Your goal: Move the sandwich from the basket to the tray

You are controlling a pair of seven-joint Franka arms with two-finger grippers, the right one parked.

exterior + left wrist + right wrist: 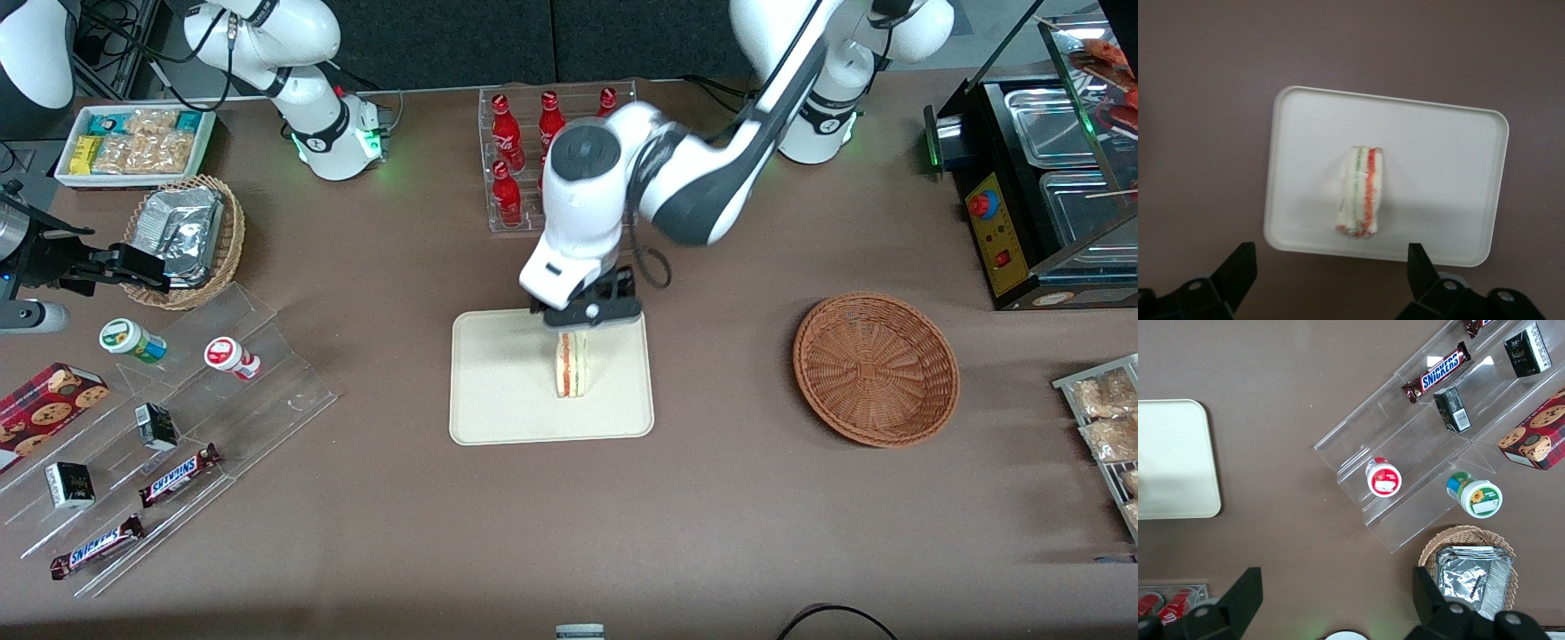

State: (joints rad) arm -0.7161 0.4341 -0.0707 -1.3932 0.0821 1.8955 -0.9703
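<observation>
The sandwich (571,364) stands on its edge on the cream tray (498,391), cut side with orange-red and green layers facing the front camera. My left gripper (580,325) hangs high above it, farther from the front camera than the sandwich's middle. In the left wrist view the sandwich (1363,193) rests on the tray (1445,180) and my gripper (1330,255) is open, its fingers wide apart and holding nothing. The reddish-brown basket (876,366) sits empty beside the tray, toward the working arm's end. A corner of the tray (1171,460) shows in the right wrist view.
A clear rack of red cola bottles (533,151) stands just past the tray, farther from the front camera. A clear stepped shelf of snacks (169,427) and a tan basket of foil packets (182,236) lie toward the parked arm's end. A black display case (1049,169) stands at the working arm's end.
</observation>
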